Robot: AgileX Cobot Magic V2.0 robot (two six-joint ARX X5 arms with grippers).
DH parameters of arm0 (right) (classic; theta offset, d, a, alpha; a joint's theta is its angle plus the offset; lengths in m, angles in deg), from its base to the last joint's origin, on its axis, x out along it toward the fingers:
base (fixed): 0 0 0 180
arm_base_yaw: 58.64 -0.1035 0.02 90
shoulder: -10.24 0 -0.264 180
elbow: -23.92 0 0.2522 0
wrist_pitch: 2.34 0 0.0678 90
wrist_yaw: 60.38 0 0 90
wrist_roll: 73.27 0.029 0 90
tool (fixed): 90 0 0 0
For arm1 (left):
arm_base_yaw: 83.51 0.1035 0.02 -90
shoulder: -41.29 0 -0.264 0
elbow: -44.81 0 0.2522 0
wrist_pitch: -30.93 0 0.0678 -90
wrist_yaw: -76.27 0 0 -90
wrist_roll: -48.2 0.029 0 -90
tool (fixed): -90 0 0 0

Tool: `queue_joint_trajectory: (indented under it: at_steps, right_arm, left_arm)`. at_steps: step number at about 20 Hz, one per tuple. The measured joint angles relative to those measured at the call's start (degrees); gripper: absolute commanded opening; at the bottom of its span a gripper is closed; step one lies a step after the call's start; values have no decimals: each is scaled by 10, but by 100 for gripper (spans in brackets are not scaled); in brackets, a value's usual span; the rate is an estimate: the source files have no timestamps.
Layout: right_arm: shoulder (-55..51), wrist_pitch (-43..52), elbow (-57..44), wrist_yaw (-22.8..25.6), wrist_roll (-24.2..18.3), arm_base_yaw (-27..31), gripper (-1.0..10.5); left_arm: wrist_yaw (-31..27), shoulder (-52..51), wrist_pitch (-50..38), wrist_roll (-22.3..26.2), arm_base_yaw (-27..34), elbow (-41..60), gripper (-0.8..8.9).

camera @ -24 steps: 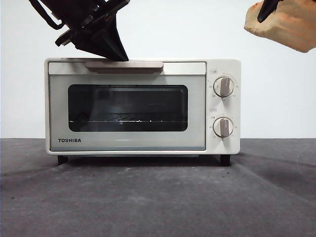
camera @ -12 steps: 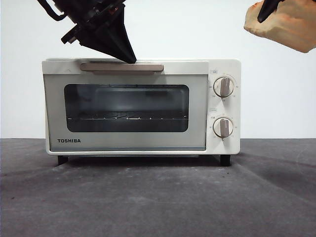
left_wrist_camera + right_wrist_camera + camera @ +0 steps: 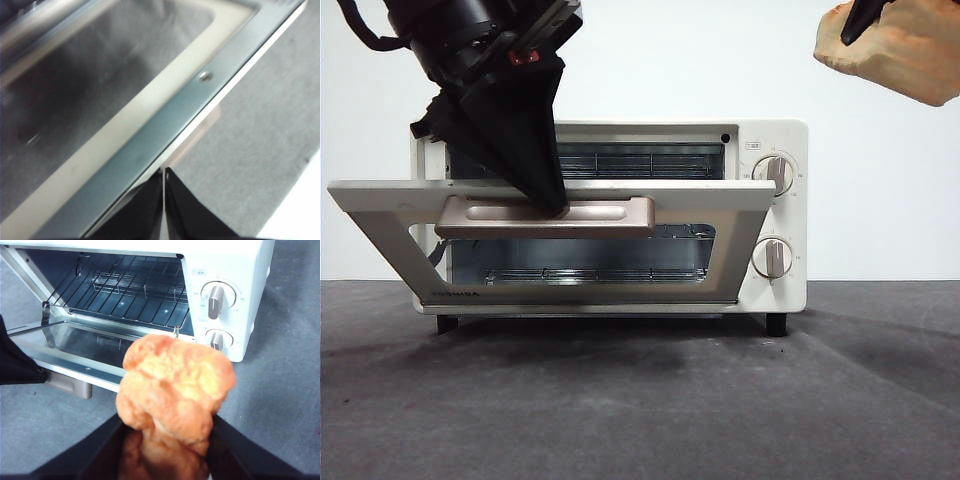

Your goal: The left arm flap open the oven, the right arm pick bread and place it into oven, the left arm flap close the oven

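Pinching the bread (image 3: 175,390) between its jaws, the right gripper (image 3: 167,440) holds it in the air, above and to the knob side of the oven (image 3: 775,140); the loaf looks light, soft and crushable, best gripped gently across its middle. The left gripper (image 3: 548,200), jaws pressed together, bears on the door handle (image 3: 545,216) with the door partly down. Inside, only a bare wire rack (image 3: 135,292) shows

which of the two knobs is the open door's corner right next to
The upper knob: in the front view, the door edge's right corner reaches it. The lower knob sits clear below that edge.
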Motion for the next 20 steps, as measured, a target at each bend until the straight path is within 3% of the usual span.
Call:
queue_joint_trajectory:
  at_steps: [20]
  right_arm:
    - [0, 0, 0, 0, 0, 0, 208]
  left_arm:
    - [-15, -4, 30, -14, -4, 0, 16]
